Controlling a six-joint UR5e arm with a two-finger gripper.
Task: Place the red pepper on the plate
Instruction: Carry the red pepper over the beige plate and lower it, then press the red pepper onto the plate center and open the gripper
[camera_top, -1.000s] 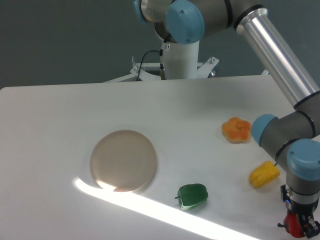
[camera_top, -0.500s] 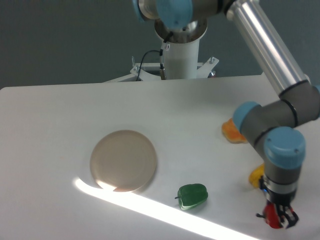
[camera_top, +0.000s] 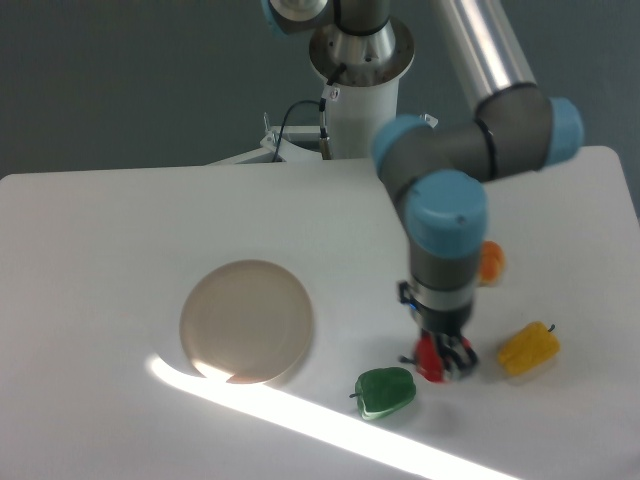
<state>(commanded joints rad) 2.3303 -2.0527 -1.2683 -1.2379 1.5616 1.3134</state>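
My gripper (camera_top: 440, 362) points down and is shut on the red pepper (camera_top: 431, 360), a small glossy red toy held well above the table, right of the green pepper (camera_top: 385, 392). The pepper is partly hidden by the fingers. The plate (camera_top: 246, 321) is a flat round beige disc on the table at centre left, well to the left of the gripper, with nothing on it.
A yellow pepper (camera_top: 528, 348) lies to the right of the gripper. An orange pepper (camera_top: 491, 262) is mostly hidden behind the arm's wrist. A bright strip of light crosses the table's front. The arm's base (camera_top: 358, 110) stands behind the table's far edge.
The arm has swung left, carrying the red pepper from the table's front right corner to a spot next to the green pepper. The yellow pepper is now fully visible.
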